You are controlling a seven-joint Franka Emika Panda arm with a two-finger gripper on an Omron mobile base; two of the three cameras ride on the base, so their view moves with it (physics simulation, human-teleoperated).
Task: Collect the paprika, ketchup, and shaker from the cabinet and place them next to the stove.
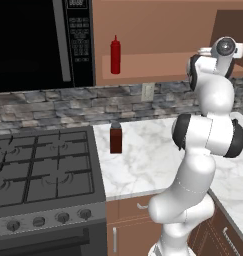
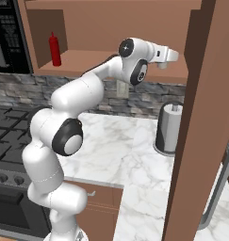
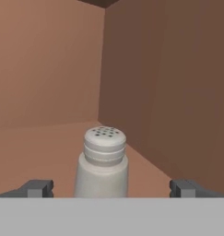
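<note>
Cabinet (image 2: 134, 61), right shelf corner: I have the arm reaching deep, so a wrist bump on the side panel is my chief worry. Tool (image 3: 111, 189): jaws wide apart, holding nothing, straddling the shaker (image 3: 103, 163); closing off-centre could topple it. Ketchup (image 1: 115, 55) waits on the shelf; paprika (image 1: 116, 138) stands on the tabletop (image 1: 148, 160) beside the stove (image 1: 43, 170).

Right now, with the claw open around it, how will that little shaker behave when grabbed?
The shaker looks rigid, so it probably won't squash. Small, so likely light. Its smooth round body, standing upright between the claw's fingertips, might slip or tip if nudged off-centre.
</note>
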